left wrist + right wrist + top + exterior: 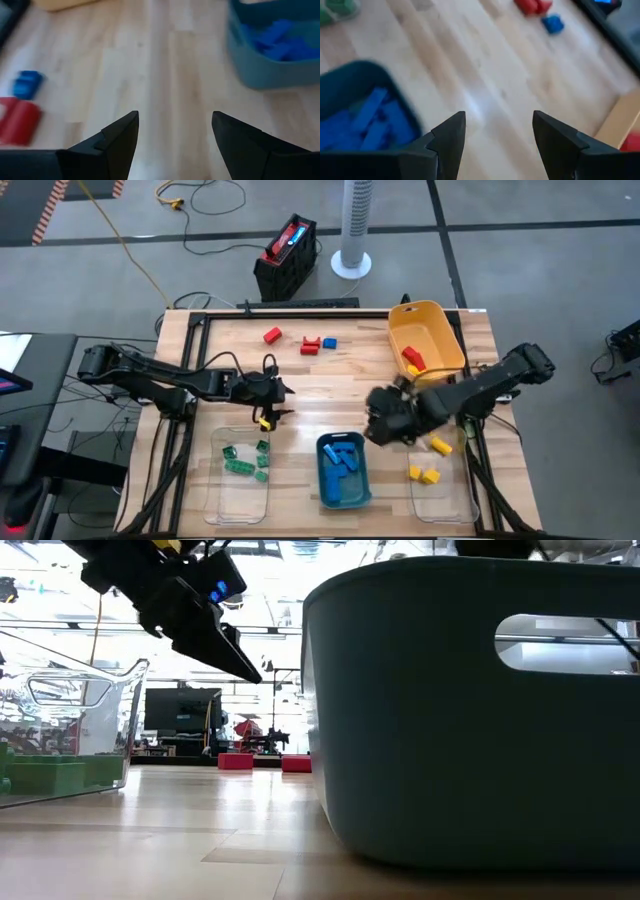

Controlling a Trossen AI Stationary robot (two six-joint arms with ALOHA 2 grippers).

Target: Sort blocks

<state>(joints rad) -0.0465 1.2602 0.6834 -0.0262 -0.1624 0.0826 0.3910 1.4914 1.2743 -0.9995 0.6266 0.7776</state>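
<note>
From above, you see your left gripper over mid-desk, jaws wide and empty, and the right gripper just beside the teal bin of blue blocks — green blocks sit in the clear bin, and loose red blocks lie near the far edge. Your low view is mostly teal bin wall. Both wrist views show jaws spread wide over bare wood, holding nothing.
</note>
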